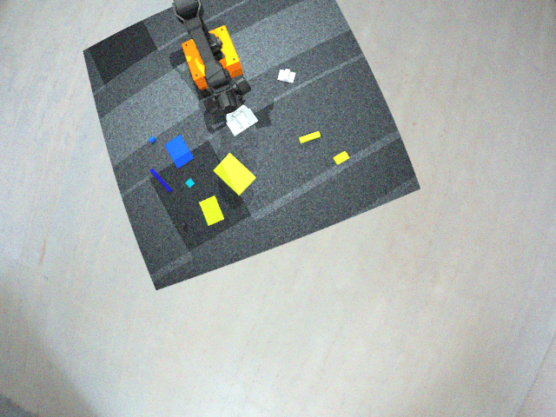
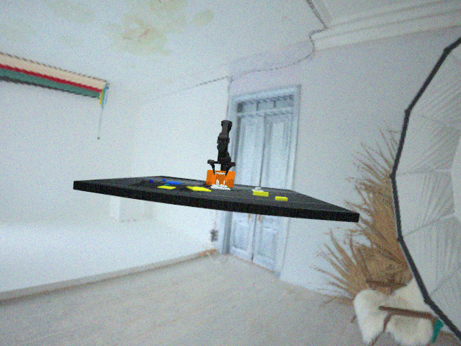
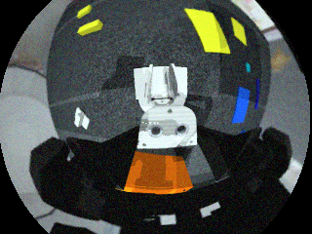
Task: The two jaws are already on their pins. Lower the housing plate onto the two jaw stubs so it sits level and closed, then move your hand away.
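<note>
The white housing plate [image 3: 168, 138] has two round holes and shows level between my fingers. My gripper [image 2: 220, 173] [image 3: 167, 128] is shut on it. In the exterior view the plate is a thin pale line between the fingertips, above the white base [image 1: 236, 128] [image 3: 139, 80]. Two upright white jaws [image 2: 217, 182] [image 3: 172, 80] stand side by side on the base, below the fingers. In the wrist view the plate overlaps the near end of the base and hides the stubs. The plate is above the jaws, apart from the base.
An orange block [image 1: 229, 47] [image 2: 230, 179] [image 3: 158, 171] stands behind the base, under the arm. A small white part [image 1: 286, 76] [image 3: 81, 118] lies to one side. Yellow blocks [image 1: 234, 174] [image 1: 309, 136], a blue block [image 1: 178, 150], a blue bar [image 1: 161, 180] and a cyan piece [image 1: 189, 182] lie around.
</note>
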### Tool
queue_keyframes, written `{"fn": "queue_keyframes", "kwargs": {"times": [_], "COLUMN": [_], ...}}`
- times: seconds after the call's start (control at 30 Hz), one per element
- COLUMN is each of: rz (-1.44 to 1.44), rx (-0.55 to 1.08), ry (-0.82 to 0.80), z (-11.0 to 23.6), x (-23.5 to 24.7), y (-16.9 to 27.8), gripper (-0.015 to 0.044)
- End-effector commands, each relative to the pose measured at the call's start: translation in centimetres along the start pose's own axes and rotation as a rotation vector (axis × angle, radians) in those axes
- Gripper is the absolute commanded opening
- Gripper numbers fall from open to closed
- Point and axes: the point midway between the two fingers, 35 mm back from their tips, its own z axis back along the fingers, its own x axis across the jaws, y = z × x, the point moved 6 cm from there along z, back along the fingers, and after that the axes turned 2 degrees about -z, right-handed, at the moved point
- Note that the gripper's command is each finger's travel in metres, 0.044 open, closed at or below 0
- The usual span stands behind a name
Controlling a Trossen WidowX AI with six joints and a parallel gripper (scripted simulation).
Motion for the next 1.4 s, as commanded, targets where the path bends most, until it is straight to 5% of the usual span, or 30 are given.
{"fn": "queue_keyframes", "kwargs": {"times": [0.0, 1.37], "rz": [0.003, 0.004], "rx": [-0.001, 0.0], "ry": [0.005, 0.005], "z": [0.0, -5.8], "x": [0.0, -0.1], "y": [0.0, 0.0], "gripper": [0.0351, 0.0351]}}
